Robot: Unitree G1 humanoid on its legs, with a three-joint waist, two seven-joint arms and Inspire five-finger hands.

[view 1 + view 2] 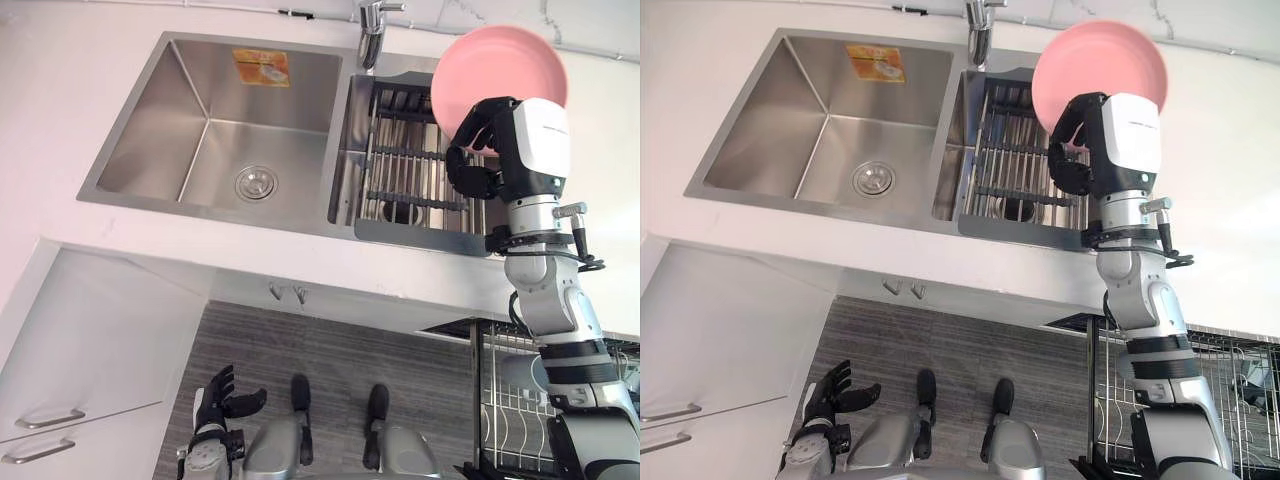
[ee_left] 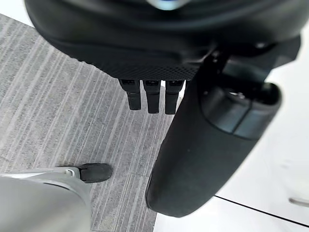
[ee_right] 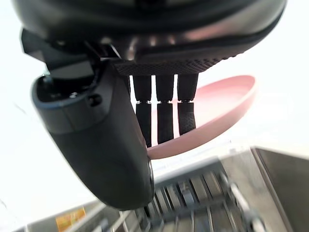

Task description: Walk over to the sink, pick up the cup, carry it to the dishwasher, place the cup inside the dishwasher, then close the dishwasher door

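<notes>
Lower left, my left hand (image 1: 222,400) hangs above the floor (image 1: 320,335), fingers loosely spread and empty. Upper left lies the sink (image 1: 150,150), with its drain rack (image 1: 400,155) right of centre. Upper right, my right hand (image 1: 478,150) clasps a pink plate (image 1: 500,62) by its lower rim, the disc tipped up toward the top edge.

bright even light washes out the white counter (image 1: 70,80), sink (image 1: 150,140) gleaming.
</notes>
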